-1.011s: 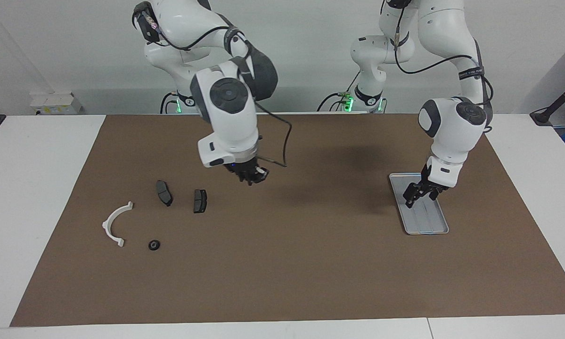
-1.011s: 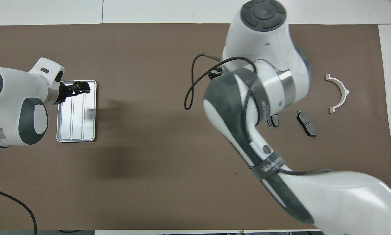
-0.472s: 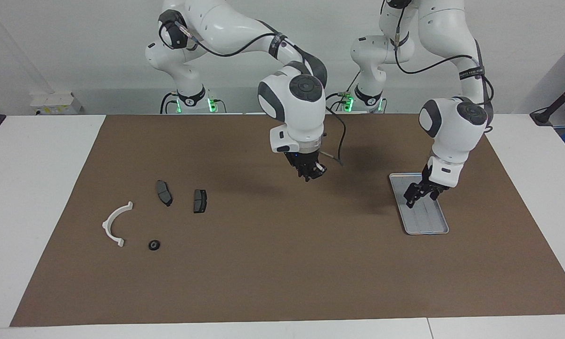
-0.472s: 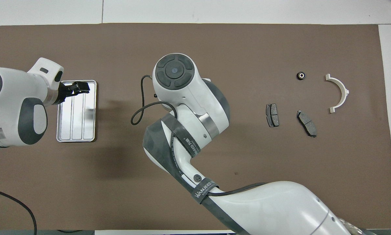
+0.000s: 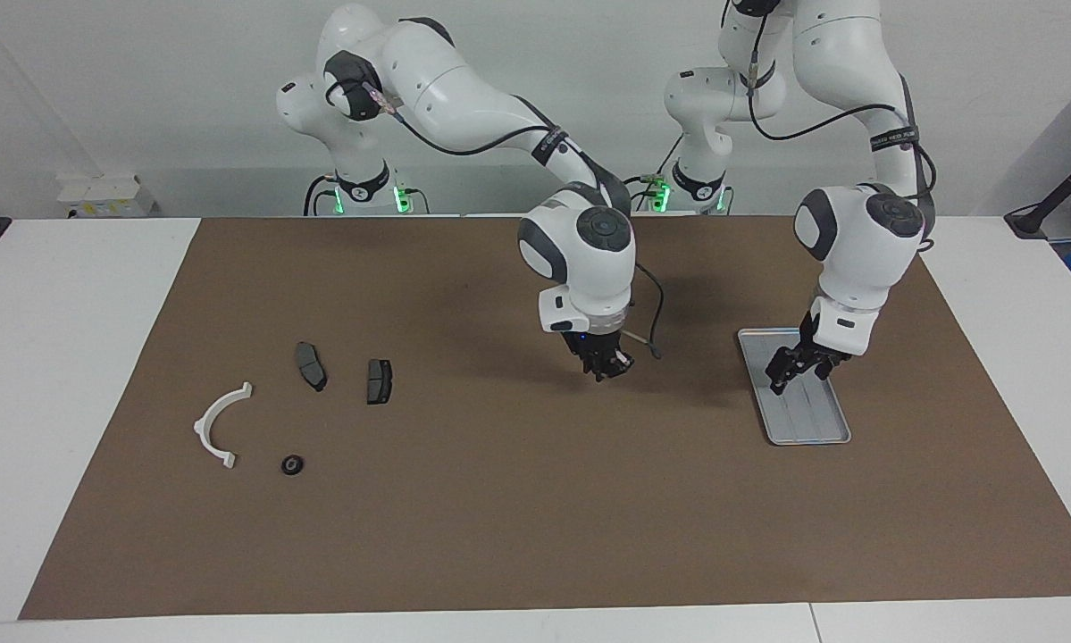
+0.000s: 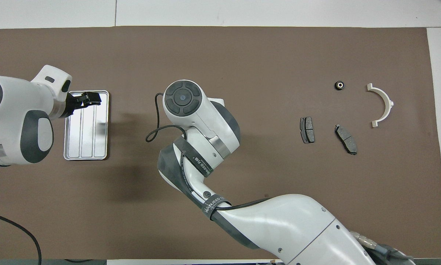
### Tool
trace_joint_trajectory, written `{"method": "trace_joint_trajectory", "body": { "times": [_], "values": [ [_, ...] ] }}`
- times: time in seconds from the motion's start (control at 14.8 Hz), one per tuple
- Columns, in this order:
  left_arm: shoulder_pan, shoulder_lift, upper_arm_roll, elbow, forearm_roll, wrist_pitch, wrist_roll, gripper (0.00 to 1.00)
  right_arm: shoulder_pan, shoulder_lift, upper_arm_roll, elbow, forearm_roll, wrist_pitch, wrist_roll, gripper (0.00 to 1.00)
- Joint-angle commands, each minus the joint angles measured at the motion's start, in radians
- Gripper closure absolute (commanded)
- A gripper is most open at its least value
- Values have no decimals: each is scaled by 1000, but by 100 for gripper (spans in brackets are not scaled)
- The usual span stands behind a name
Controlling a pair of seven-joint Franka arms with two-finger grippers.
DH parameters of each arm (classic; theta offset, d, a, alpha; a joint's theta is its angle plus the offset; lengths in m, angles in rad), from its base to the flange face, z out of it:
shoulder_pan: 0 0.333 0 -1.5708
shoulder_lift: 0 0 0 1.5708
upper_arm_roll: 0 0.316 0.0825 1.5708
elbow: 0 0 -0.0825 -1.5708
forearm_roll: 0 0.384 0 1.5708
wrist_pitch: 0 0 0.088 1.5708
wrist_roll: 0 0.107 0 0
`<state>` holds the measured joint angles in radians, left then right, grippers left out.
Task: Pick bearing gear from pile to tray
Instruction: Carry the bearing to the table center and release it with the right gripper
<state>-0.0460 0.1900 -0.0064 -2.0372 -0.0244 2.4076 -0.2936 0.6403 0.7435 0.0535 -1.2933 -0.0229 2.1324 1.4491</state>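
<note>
While right tool (image 5: 608, 368) hangs closed over mat | left tool (image 5: 790, 373) spread above tray (image 5: 812, 430)

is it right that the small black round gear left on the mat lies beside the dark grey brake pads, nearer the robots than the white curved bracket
Not quite. In the facing view the small black round gear lies beside the white curved plastic bracket, farther from the robots than the two dark grey brake pads.

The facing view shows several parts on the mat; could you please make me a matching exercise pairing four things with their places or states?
Things:
1. tray
2. white bracket
3. black gear
4. right gripper

Descriptions:
A. shut, over bare mat
B. under the left gripper
C. curved, on the mat
D. small, round, beside the bracket

Pairs: 1-B, 2-C, 3-D, 4-A
</note>
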Motion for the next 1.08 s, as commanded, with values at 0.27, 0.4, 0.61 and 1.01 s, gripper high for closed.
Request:
{"method": "trace_joint_trajectory", "body": {
  "times": [0.27, 0.4, 0.61, 1.01],
  "values": [
    [0, 6, 3, 11, 8, 8, -12, 0, -1, 2, 3, -49, -38, 63, 33, 91],
    [0, 6, 3, 9, 8, 8, -10, 0, 1, 2, 2, -38, -51, 28, 45, 0],
    [2, 6, 3, 9, 8, 8, -9, 0, -24, -1, -3, 26, -68, -115, 31, 0],
    [-5, 6, 3, 49, 8, -47, -15, 0, -235, -114, 12, 152, -46, -414, -475, 0]
  ]
}}
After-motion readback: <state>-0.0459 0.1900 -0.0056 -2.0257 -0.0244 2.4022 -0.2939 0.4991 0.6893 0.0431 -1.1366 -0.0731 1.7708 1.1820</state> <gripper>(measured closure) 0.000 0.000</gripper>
